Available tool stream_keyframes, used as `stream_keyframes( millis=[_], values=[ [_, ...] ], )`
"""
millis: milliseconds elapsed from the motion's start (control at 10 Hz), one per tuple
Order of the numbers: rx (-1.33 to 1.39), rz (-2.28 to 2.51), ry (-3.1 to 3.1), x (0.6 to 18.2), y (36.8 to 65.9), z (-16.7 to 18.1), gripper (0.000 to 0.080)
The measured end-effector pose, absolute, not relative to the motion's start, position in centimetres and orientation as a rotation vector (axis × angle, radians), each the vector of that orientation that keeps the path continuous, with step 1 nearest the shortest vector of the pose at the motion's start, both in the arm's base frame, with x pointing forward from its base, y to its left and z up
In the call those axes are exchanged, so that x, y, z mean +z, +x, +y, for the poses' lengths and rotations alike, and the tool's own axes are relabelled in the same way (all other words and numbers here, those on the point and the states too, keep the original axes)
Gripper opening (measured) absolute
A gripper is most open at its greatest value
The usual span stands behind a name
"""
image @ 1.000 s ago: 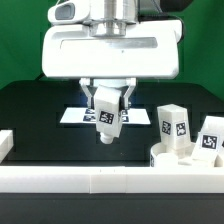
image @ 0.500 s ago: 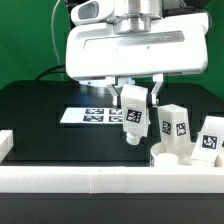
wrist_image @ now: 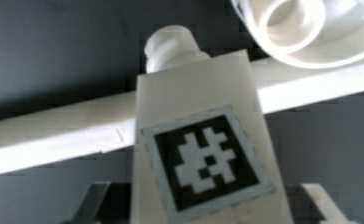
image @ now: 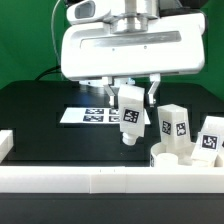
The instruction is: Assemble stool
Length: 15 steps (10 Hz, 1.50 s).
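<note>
My gripper (image: 131,100) is shut on a white block leg (image: 129,114) with a black-and-white tag and holds it above the table, tilted, its peg end pointing down. In the wrist view the held leg (wrist_image: 193,130) fills the middle, its tag facing the camera, with my fingers (wrist_image: 101,196) on either side. The round disc seat (image: 185,159) stands at the exterior view's right behind the front rail; part of it with a socket shows in the wrist view (wrist_image: 312,32). Two more tagged legs (image: 173,128) (image: 209,137) stand in the seat.
The marker board (image: 88,115) lies flat on the black table behind the held leg. A long white border rail (image: 90,181) runs along the front, and also crosses the wrist view (wrist_image: 54,130). A short white rail piece (image: 5,142) sits at the exterior view's left.
My gripper with the held leg has moved toward the exterior view's right, closer to the seat, then slightly back left in the last half second.
</note>
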<state>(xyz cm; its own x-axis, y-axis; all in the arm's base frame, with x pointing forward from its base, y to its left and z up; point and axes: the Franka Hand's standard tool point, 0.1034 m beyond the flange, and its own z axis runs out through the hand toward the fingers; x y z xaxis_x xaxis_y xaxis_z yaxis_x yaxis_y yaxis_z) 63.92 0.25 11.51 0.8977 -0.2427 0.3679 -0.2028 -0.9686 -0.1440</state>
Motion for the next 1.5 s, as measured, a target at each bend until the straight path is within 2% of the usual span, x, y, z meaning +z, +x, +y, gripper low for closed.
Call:
stream_keyframes(
  millis=[300,900,1500],
  values=[
    [-0.741,0.306,-2.904,12.5,65.2,1.8,0.0324],
    [-0.726,0.352,-2.88,11.6,64.7,3.1,0.0324],
    [-0.715,0.361,-2.884,11.0,64.5,2.6,0.0324]
  ],
)
